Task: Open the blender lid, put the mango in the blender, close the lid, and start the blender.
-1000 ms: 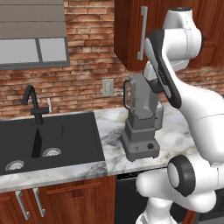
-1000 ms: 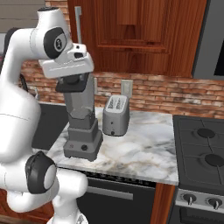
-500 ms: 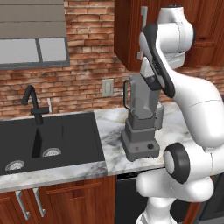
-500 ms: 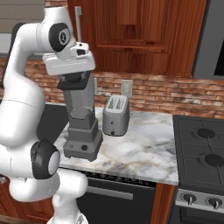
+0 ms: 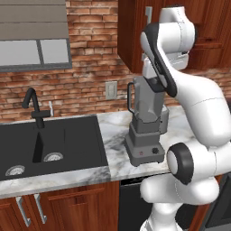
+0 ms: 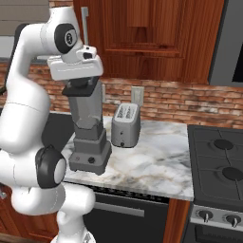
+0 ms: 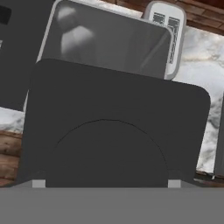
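The grey blender (image 5: pixel 145 151) stands on the marble counter, its translucent jar (image 6: pixel 88 114) upright on the dark base. My gripper (image 6: pixel 81 89) hangs straight down at the top of the jar. In the hand view the dark square blender lid (image 7: pixel 118 113) lies very close, its round raised centre at the bottom edge. My fingertips are lost against the dark lid, so their spacing is unclear. I cannot tell whether the lid rests on the rim or is slightly off it. A red button (image 5: pixel 140 153) and black knob (image 5: pixel 154 150) face forward. The mango is out of view.
A silver toaster (image 6: pixel 126 124) stands on the counter right of the blender, near the brick wall. A black sink (image 5: pixel 49 144) with a faucet (image 5: pixel 36 108) lies to the left. The stove (image 6: pixel 218 161) is at the far right. Wooden wall cabinets (image 6: pixel 142 38) hang just above my hand.
The arm's elbow and shoulder have swung a little and the hand has shifted slightly over the jar top. For the last half second the hand has kept moving a little. The blender has not moved.
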